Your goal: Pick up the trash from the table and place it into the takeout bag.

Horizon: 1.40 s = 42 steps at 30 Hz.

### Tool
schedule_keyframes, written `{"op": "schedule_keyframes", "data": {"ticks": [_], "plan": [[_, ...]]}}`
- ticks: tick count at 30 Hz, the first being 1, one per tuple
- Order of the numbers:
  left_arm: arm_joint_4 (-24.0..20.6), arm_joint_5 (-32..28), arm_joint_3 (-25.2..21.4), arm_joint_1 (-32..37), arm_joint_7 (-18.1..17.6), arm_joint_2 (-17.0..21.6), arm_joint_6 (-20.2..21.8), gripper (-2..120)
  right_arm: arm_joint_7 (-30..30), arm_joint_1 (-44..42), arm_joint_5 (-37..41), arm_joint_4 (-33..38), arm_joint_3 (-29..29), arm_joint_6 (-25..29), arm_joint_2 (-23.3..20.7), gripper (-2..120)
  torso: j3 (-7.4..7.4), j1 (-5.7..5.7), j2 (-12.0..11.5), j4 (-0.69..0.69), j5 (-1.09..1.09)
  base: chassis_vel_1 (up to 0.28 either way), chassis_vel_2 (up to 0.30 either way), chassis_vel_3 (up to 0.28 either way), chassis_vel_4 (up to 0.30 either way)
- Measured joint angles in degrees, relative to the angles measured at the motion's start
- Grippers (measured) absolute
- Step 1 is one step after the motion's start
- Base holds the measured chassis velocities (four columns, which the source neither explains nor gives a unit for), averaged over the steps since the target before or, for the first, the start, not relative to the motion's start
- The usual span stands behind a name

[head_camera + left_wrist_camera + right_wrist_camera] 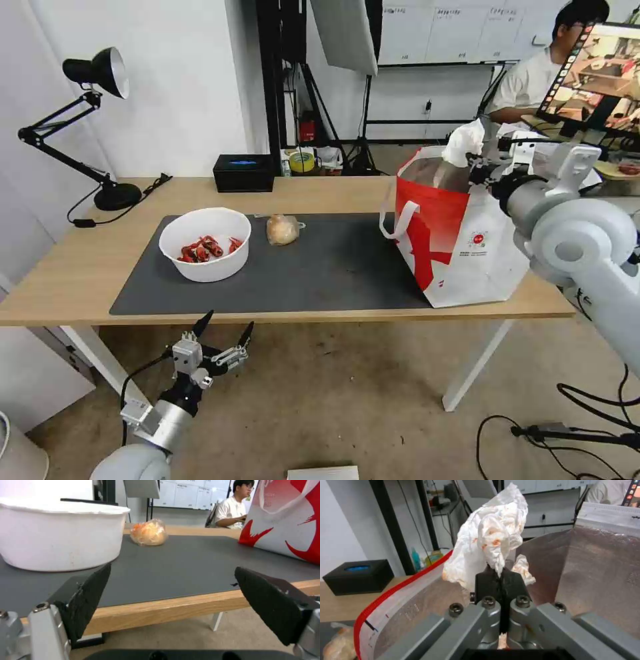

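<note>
Light-wood table (80, 267) with its dark grey mat (333, 267) runs across the room, a black desk lamp (100, 87) and a black box (244, 173) at its far edge; at the right end, the right gripper (500, 576) has its jaws pressed together on the crumpled white tissue (490, 535), which stands up out of the fingertips, stained orange in spots; directly beneath and around the jaws is the open mouth of the takeout bag (467, 247), its foil lining on both sides and its red rim just beside the gripper (so the tissue hangs over the opening, not outside it); the drop looks straight down, and I judge a release here would land it inside. The left gripper (223, 333) waits below the table's near edge with its jaws spread wide and holding nothing; beyond it on the mat sit the white bowl (205, 243) of red shells and, just beside it, the small clear bag (283, 229) with a beige lump; both lie nearer the left arm than the right.
</note>
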Motion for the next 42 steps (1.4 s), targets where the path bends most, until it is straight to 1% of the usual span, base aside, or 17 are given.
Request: {"op": "schedule_keyframes", "data": {"ticks": [5, 7, 11, 12, 15, 17, 19, 24, 27, 28, 31, 32, 34, 35, 38, 39, 42], "plan": [[0.07, -0.01, -0.02, -0.07, 0.00, -0.06, 0.01, 100, -0.59, -0.24, -0.52, 0.02, 0.05, -0.31, -0.06, 13, 0.00, 0.00, 0.00, 0.00, 0.00, 0.000, 0.000, 0.000, 0.000], [0.16, 0.00, -0.09, -0.20, -0.03, -0.11, 0.03, 100, -0.72, -0.44, -0.90, 0.07, 0.19, -0.78, -0.09, 25, 0.00, 0.00, 0.00, 0.00, 0.00, 0.000, 0.000, 0.000, 0.000], [0.15, 0.00, -0.10, -0.20, -0.04, -0.16, 0.09, 100, -0.77, -0.86, -1.17, 0.08, 0.44, -1.17, -0.10, 39, 0.00, 0.00, 0.00, 0.00, 0.00, 0.000, 0.000, 0.000, 0.000], [0.15, 0.00, -0.10, -0.20, -0.04, -0.16, 0.09, 100, -0.77, -0.86, -1.17, 0.08, 0.44, -1.17, -0.10, 39, 0.00, 0.00, 0.00, 0.00, 0.00, 0.000, 0.000, 0.000, 0.000], [-0.01, 0.01, -0.06, -0.29, -0.06, -0.08, 0.20, 100, -0.79, -1.30, -1.35, 0.10, 0.76, -1.38, -0.10, 53, 0.00, 0.00, 0.00, 0.00, 0.00, 0.000, 0.000, 0.000, 0.000], [-0.05, 0.01, -0.06, -0.34, -0.07, -0.02, 0.21, 100, -0.82, -1.38, -1.36, 0.12, 0.81, -1.39, -0.10, 56, 0.00, 0.00, 0.00, 0.00, 0.00, 0.000, 0.000, 0.000, 0.000], [-0.18, -0.06, -0.08, -0.41, -0.08, 0.16, 0.25, 100, -0.92, -1.66, -1.39, 0.29, 0.97, -1.45, -0.10, 68, 0.00, 0.00, 0.00, 0.00, 0.00, 0.000, 0.000, 0.000, 0.000], [-0.35, -0.12, -0.13, -0.41, -0.09, 0.26, 0.27, 100, -1.25, -1.82, -1.45, 0.32, 1.08, -1.48, -0.11, 78, 0.00, 0.00, 0.00, 0.00, 0.00, 0.000, 0.000, 0.000, 0.000], [-0.49, -0.16, -0.26, -0.30, -0.11, 0.23, 0.28, 100, -7.45, -2.94, -2.04, 0.83, 1.44, 3.60, -0.01, 96, 0.00, 0.00, 0.00, 0.00, 0.00, 0.000, 0.000, 0.000, 0.000], [-0.49, -0.16, -0.26, -0.30, -0.11, 0.23, 0.28, 100, -7.45, -2.94, -2.04, 0.83, 1.44, 3.60, -0.01, 96, 0.00, 0.00, 0.00, 0.00, 0.00, 0.000, 0.000, 0.000, 0.000], [-0.53, -0.15, -0.27, -0.14, -0.13, 0.03, 0.24, 100, -20.00, -5.94, -3.09, 3.47, 1.55, 12.02, 0.07, 100, 0.00, 0.00, 0.00, 0.01, -0.01, 0.000, 0.000, 0.000, 0.000], [-0.53, -0.15, -0.27, -0.14, -0.13, 0.03, 0.24, 100, -20.00, -5.94, -3.09, 3.47, 1.55, 12.02, 0.07, 100, 0.00, 0.00, 0.00, 0.01, -0.01, 0.000, 0.000, 0.000, 0.000], [-0.65, -0.16, -0.30, -0.14, -0.14, 0.01, 0.21, 100, -27.07, -8.95, -3.43, 5.26, 1.75, 15.90, -0.06, 100, 0.00, 0.00, 0.00, 0.01, 0.00, 0.000, 0.000, 0.000, 0.000], [-0.65, -0.16, -0.30, -0.14, -0.14, 0.01, 0.21, 100, -27.07, -8.95, -3.43, 5.26, 1.75, 15.90, -0.06, 100, 0.00, 0.00, 0.00, 0.01, 0.00, 0.000, 0.000, 0.000, 0.000], [-0.78, -0.26, -0.40, -0.14, -0.15, 0.02, 0.07, 100, -34.90, -14.92, -4.23, 7.28, 3.26, 18.62, -0.75, 100, -0.01, 0.00, 0.00, -0.02, 0.00, 0.000, 0.000, 0.000, 0.000], [-0.78, -0.26, -0.40, -0.14, -0.15, 0.02, 0.07, 100, -34.90, -14.92, -4.23, 7.28, 3.26, 18.62, -0.75, 100, -0.01, 0.00, 0.00, -0.02, 0.00, 0.000, 0.000, 0.000, 0.000], [-0.86, -0.36, -0.86, 0.13, -0.15, -0.34, -0.45, 100, -40.24, -19.71, -7.63, 8.46, 3.67, 20.82, -0.58, 100, -0.01, 0.00, 0.00, -0.02, -0.02, 0.000, 0.000, 0.000, 0.000]]}}
